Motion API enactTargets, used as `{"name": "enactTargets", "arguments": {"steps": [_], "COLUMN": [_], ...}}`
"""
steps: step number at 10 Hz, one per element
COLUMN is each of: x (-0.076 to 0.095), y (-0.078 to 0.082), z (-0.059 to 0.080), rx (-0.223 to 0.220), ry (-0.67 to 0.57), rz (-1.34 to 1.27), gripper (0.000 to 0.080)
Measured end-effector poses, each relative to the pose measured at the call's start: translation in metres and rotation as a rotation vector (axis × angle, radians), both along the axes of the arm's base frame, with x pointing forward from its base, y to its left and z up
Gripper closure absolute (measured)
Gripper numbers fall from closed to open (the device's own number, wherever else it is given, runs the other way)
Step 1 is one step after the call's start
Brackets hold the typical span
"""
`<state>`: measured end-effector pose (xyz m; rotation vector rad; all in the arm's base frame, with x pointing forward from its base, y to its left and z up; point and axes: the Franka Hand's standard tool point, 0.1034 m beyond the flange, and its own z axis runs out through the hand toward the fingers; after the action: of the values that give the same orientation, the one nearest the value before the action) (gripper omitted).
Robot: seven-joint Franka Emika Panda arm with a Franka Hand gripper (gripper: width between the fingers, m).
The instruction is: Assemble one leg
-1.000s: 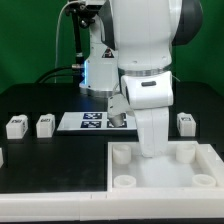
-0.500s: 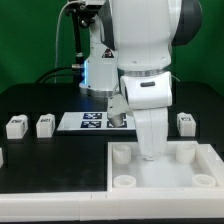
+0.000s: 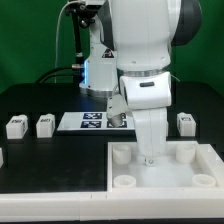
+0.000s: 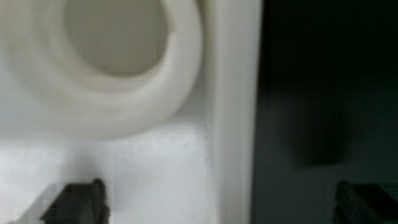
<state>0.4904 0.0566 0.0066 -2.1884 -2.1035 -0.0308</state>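
Three legs, small white blocks with a tag on one face, stand on the black table: two at the exterior view's left [image 3: 16,126] [image 3: 44,125] and one at the right [image 3: 186,122]. The large white panel [image 3: 165,185] with round corner sockets lies in front. My arm reaches down to the panel's far edge between two sockets. In the wrist view my gripper [image 4: 222,205] is open. Its dark fingertips [image 4: 79,203] are wide apart, straddling the panel's edge right beside a socket [image 4: 111,60]. It holds nothing.
The marker board [image 3: 92,121] lies behind the arm on the table. A further small white part [image 3: 2,157] shows at the exterior view's left edge. The arm's body hides the panel's far middle edge.
The arm has stayed at about the same height at the panel's far edge. The legs and the panel have not moved.
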Motion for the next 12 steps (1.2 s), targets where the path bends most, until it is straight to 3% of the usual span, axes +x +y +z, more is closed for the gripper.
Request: {"name": "enactTargets", "arguments": {"steps": [4,6,7,10,11,12], "x": [0.001,-0.003,-0.009,-0.019,-0.023,-0.028], "y": [0.001,0.006,0.013,0.056,0.069,0.072], "z": [0.003,0.032,0.041,0.069,0.074,0.069], "rx": [-0.001,-0.022,-0.028,-0.032,-0.028,-0.022], "ry": [-0.005,-0.028,-0.035,-0.045,-0.042,-0.029], "rz": [-0.016,-0.143,-0.177,-0.528,-0.652,-0.757], "gripper": [0.0150,0.0150,0.0150,0.0150,0.0150,0.0150]}}
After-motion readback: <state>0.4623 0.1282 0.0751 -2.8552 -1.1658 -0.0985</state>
